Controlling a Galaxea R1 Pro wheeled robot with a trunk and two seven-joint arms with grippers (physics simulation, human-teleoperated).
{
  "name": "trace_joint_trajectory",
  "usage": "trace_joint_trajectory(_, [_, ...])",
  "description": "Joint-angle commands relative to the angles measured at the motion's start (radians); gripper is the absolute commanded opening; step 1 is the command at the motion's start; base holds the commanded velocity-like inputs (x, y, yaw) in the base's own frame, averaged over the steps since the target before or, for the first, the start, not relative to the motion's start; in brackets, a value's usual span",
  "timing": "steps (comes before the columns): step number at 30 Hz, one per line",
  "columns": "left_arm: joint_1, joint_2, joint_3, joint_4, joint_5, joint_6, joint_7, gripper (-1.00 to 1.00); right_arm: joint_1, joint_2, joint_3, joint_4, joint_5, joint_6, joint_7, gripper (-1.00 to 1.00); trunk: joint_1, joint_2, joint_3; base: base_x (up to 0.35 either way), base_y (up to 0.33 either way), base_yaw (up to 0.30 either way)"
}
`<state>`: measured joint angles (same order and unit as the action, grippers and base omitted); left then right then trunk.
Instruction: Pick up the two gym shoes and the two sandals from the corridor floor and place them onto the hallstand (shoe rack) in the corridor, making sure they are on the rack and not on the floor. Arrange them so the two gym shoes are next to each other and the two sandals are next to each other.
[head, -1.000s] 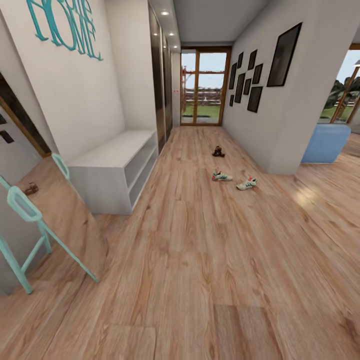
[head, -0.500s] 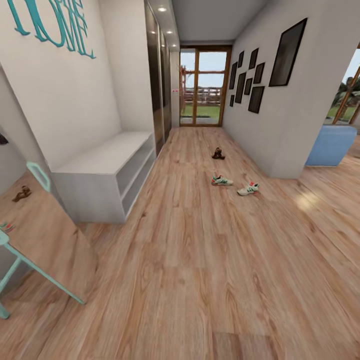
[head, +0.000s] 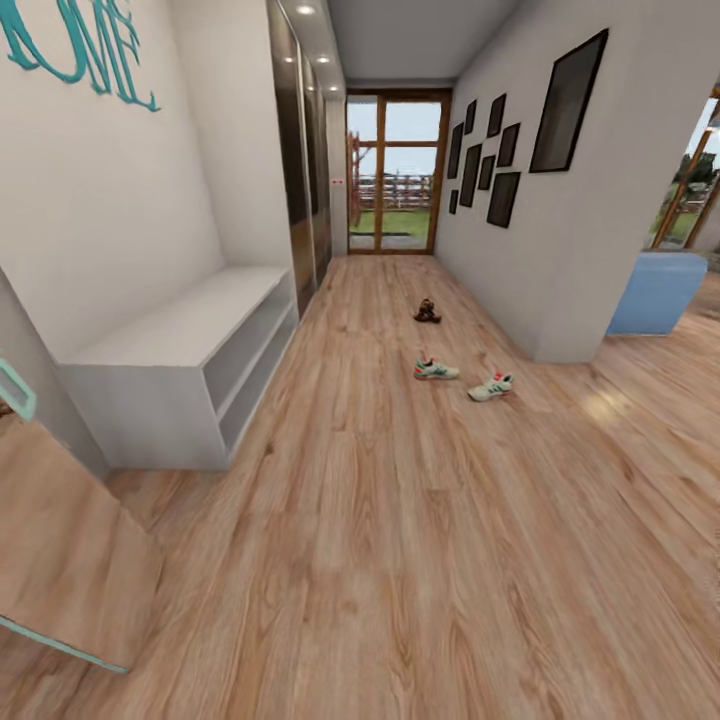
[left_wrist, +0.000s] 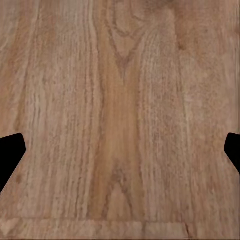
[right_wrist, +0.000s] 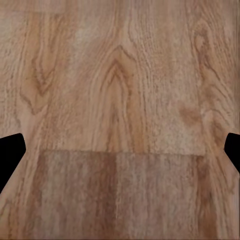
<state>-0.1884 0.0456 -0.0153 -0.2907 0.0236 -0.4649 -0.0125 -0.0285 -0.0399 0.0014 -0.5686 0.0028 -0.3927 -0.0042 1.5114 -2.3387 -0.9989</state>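
Two gym shoes (head: 436, 369) (head: 491, 387) lie a little apart on the wood floor (head: 400, 520) down the corridor, with the brown sandals (head: 427, 311) further along near the glass door (head: 392, 172). The pale shoe rack (head: 180, 345) stands against the left wall, well apart from them. Both the left gripper (left_wrist: 120, 150) and the right gripper (right_wrist: 120, 150) hang over bare floor with fingers spread wide, holding nothing.
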Motion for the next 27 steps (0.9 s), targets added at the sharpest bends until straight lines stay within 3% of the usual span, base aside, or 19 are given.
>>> trace_joint_trajectory(1, [0.000, 0.000, -0.002, 0.000, 0.003, -0.003, -0.001, 1.00, -0.001, 0.000, 0.000, 0.001, 0.000, -0.003, 0.000, 1.00, 0.000, 0.000, -0.001, 0.339, -0.004, -0.221])
trace_joint_trajectory(27, [0.000, 0.000, -0.001, 0.001, 0.003, -0.003, -0.001, 1.00, -0.001, 0.000, 0.000, 0.001, 0.002, -0.003, 0.000, 1.00, 0.000, 0.000, -0.001, 0.339, 0.000, -0.019])
